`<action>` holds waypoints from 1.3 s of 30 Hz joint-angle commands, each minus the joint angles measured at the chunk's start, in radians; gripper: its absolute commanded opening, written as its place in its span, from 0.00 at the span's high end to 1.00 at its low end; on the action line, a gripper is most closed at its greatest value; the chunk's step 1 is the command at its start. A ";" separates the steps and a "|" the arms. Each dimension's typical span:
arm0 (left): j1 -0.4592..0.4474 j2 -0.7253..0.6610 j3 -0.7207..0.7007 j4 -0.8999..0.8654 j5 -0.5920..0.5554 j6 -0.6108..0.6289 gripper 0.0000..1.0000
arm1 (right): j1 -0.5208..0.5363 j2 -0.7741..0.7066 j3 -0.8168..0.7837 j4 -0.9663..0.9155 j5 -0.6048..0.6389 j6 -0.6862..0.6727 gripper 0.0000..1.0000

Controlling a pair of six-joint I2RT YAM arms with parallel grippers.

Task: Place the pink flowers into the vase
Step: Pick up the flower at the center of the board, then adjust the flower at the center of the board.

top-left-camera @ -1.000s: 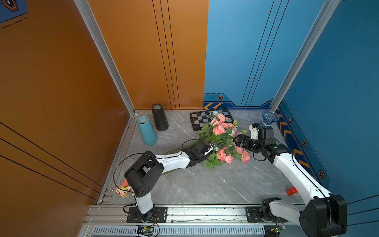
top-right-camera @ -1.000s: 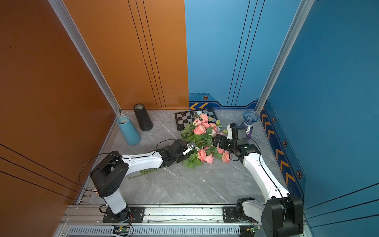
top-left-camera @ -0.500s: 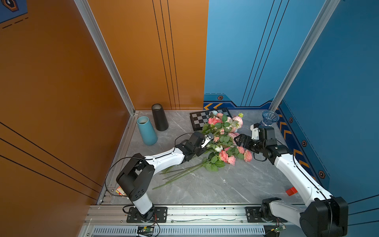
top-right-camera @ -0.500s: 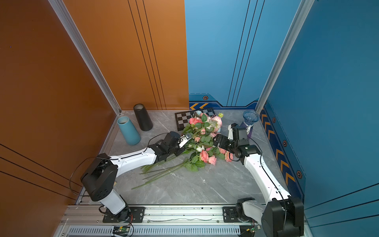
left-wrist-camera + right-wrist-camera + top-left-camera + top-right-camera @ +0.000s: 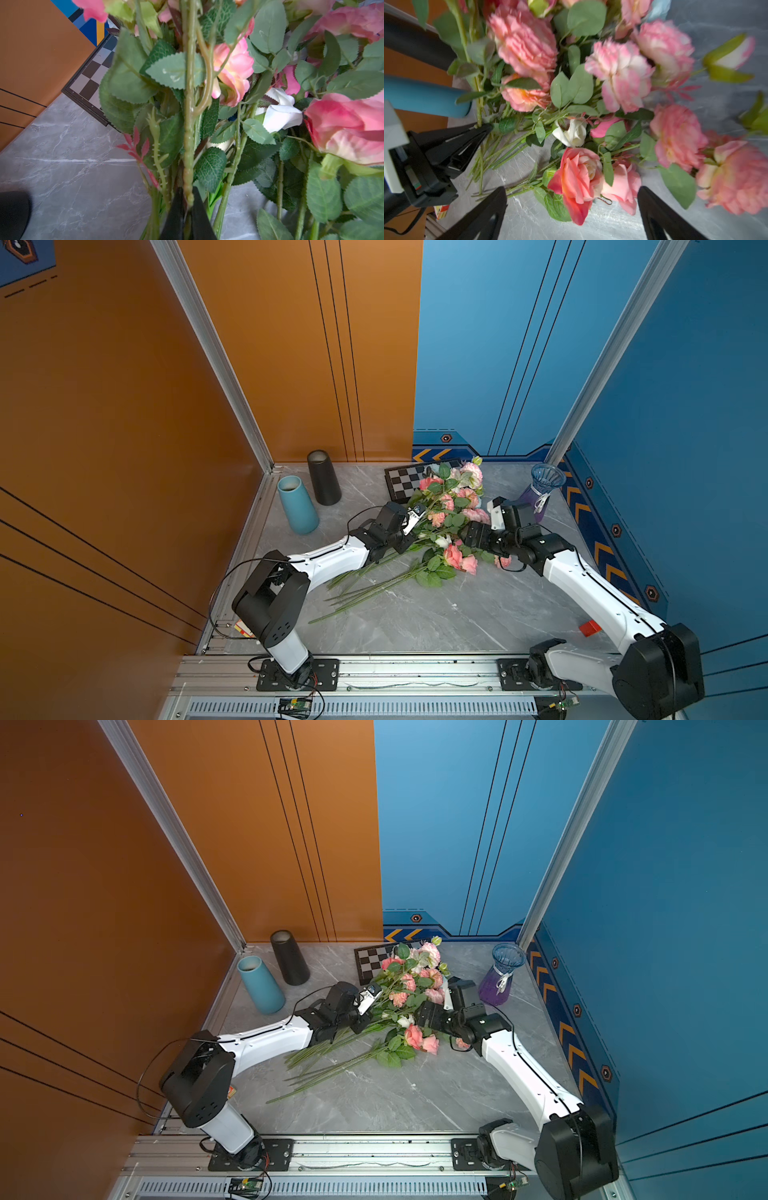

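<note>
The pink flowers (image 5: 455,499) (image 5: 415,979) form a leafy bunch at the back middle of the table, with their blooms raised over the chessboard. My left gripper (image 5: 188,199) is shut on one green stem (image 5: 189,124) of the bunch, and other stems (image 5: 374,585) trail on the table. Two pink roses (image 5: 457,558) (image 5: 577,178) lie flat. My right gripper (image 5: 572,190) (image 5: 465,537) stands open just short of them, holding nothing. The glass vase (image 5: 544,489) (image 5: 500,977), blue above and purple below, stands upright at the back right, behind my right wrist.
A teal vase (image 5: 297,506) and a black vase (image 5: 324,477) stand at the back left. A chessboard (image 5: 405,483) lies under the blooms. White roses (image 5: 278,116) (image 5: 571,133) sit among the pink ones. A red block (image 5: 590,628) lies at the right edge.
My left gripper has lifted the bunch and swung it back toward the chessboard, drawing the stems out across the table. The right arm has hardly moved.
</note>
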 commanded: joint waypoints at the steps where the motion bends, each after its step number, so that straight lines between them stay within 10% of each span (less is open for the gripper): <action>1: 0.006 -0.002 0.002 -0.024 -0.001 -0.022 0.96 | 0.078 0.015 -0.063 -0.040 0.066 0.091 0.00; 20: 0.009 0.011 0.013 -0.093 -0.073 -0.003 0.95 | 0.304 0.340 -0.099 0.347 0.192 0.430 0.00; 39: 0.010 0.044 0.053 -0.111 0.032 -0.092 0.92 | 0.089 0.579 0.185 0.280 0.260 0.299 0.00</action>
